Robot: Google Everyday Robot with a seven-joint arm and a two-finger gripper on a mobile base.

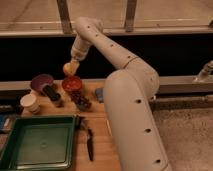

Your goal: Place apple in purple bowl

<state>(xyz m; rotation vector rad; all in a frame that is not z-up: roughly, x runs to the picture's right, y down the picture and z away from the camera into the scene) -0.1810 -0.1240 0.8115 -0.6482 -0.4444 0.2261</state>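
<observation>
Apple off counter, clamped in shut hand, hanging above orange bowl. Purple bowl at 8 o'clock from apple, no apple in it. Pickup done. Left: carry toward 9 o'clock over purple bowl, lower, release.

A: Gripper?
B: Up over the table's back edge, apple in it, above the right bowl; left bowl alongside; cup before that; grapes before right bowl; tray nearest.
</observation>
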